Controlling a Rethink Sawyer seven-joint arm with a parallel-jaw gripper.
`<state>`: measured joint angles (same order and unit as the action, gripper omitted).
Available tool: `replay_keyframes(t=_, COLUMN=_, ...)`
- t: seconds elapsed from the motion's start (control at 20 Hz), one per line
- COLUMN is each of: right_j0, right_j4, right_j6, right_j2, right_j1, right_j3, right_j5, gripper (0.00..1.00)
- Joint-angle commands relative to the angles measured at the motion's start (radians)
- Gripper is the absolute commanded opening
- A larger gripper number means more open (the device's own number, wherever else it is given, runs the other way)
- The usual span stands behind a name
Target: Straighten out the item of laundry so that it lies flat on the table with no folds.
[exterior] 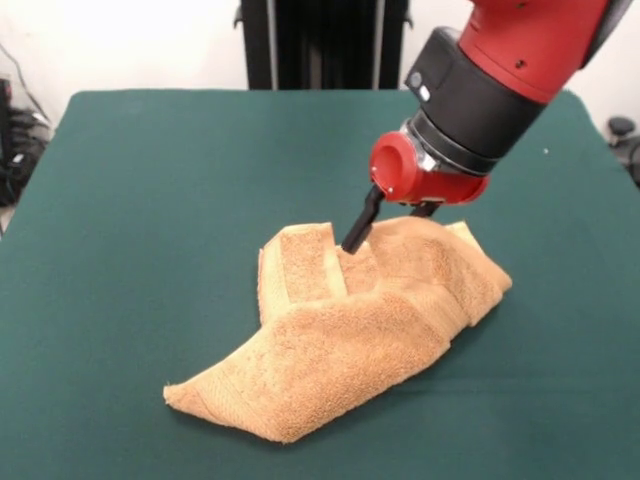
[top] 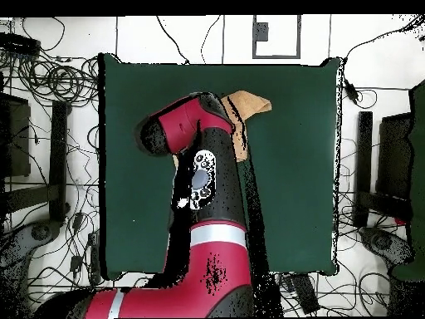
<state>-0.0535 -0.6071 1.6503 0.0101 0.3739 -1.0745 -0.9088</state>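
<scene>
Desk (exterior: 150,200): dark green felt-like cloth, filling most of the front view; in the overhead view a green rectangle in the middle of the frame.
Surroundings: pale floor strewn with black cables (top: 58,83) on all sides of the desk in the overhead view; black equipment at the left and right edges there.
Background: white wall and a black upright column (exterior: 325,40) at the top centre of the front view.
Towel (exterior: 350,330): golden-tan terry cloth, lying crumpled on the desk, lower centre to right of centre in the front view.
Towel shape: several folds; a thick rolled fold running from the lower left tip up toward the right; a raised flap at upper left with paler woven bands showing.
Towel overhead: only a tan corner (top: 249,106) visible, upper centre of the frame, the rest hidden under the arm.
Arm (exterior: 510,70): red and black, entering from the upper right of the front view; in the overhead view rising from the bottom centre and bending over the towel.
Pincer (exterior: 385,232): black fingers (exterior: 360,225) pointing down from a red wrist, tips just above the top folds of the towel.
Pincer state: open; one finger plain, the other mostly hidden behind cloth.
</scene>
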Motion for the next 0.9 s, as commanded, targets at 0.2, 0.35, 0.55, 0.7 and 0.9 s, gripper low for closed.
replay_keyframes(t=0.2, right_j0=-0.043, right_j4=0.050, right_j6=0.262, right_j2=0.011, right_j1=0.022, right_j3=-0.042, right_j5=0.026, gripper=1.00)
replay_keyframes(t=0.35, right_j0=-0.033, right_j4=0.080, right_j6=0.261, right_j2=0.007, right_j1=0.009, right_j3=-0.042, right_j5=-0.003, gripper=1.00)
replay_keyframes(t=0.55, right_j0=-0.003, right_j4=0.137, right_j6=0.237, right_j2=-0.023, right_j1=-0.002, right_j3=-0.065, right_j5=-0.001, gripper=1.00)
replay_keyframes(t=0.7, right_j0=0.006, right_j4=0.166, right_j6=0.212, right_j2=-0.035, right_j1=-0.014, right_j3=-0.071, right_j5=-0.024, gripper=1.00)
replay_keyframes(t=0.9, right_j0=0.002, right_j4=0.188, right_j6=0.180, right_j2=-0.032, right_j1=-0.043, right_j3=-0.046, right_j5=-0.087, gripper=1.00)
